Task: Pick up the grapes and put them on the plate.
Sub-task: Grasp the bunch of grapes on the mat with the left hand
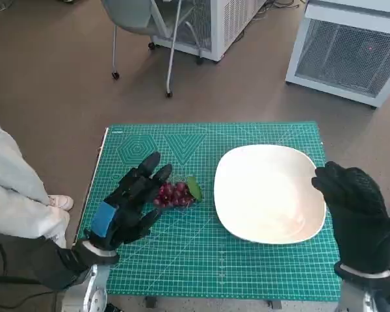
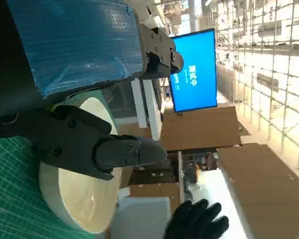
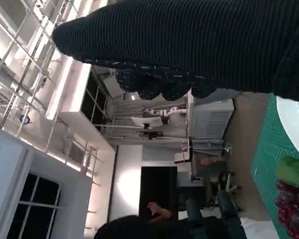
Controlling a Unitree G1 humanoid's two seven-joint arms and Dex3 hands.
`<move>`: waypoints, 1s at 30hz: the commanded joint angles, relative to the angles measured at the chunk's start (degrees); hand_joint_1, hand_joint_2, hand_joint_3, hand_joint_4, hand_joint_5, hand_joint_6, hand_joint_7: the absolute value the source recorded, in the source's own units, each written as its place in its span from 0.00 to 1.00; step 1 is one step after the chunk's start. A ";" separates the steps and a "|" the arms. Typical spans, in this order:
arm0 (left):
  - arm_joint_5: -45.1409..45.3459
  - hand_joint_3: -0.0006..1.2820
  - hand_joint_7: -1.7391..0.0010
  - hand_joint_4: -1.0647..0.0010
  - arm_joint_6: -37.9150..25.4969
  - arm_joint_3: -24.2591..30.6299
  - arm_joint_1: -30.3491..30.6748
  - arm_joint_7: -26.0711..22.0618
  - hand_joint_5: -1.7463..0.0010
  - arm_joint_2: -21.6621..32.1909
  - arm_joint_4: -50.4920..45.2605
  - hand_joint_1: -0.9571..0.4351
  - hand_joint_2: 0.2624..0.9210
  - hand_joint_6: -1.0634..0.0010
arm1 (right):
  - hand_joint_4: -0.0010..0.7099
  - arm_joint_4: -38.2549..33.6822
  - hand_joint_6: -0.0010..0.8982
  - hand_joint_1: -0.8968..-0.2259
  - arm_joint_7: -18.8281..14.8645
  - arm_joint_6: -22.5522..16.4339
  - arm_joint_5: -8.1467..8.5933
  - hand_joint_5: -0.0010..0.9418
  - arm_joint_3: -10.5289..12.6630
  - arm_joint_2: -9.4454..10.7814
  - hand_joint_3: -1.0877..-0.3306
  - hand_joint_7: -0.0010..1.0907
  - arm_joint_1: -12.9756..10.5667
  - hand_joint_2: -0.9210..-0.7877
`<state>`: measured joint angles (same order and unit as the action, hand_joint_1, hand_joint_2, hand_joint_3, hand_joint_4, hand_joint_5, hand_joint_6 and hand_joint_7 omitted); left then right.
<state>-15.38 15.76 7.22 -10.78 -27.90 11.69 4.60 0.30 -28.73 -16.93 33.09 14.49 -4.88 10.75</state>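
Head view looks steeply down at the plate [image 1: 271, 193] (wrist views, seemingly sideways, share it).

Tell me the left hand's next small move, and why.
Probably lower the left hand toward the grapes: its fingers are spread near the bunch but still well above it, which sits on the green mat, left of the white plate, not yet gripped.

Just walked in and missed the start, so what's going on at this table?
A humanoid robot is going for the grapes, which lie on the green mat beside the white plate. Its left hand is near the bunch, fingers spread well above the mat, and no view shows a grip. The right hand hangs over the plate's edge, holding nothing. The plate has nothing on it.
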 commanded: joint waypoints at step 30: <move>59.79 0.00 0.99 0.96 -18.16 -13.98 -6.21 15.71 1.00 11.23 -9.25 0.42 0.72 0.79 | 0.67 -1.12 0.28 0.82 0.19 -0.23 -0.88 0.60 -0.08 0.19 0.69 0.83 -0.76 0.00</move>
<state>43.10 -0.85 -5.27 -15.17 -12.69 22.59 -6.64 -0.04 -28.74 -17.52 32.37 14.37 -4.83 10.74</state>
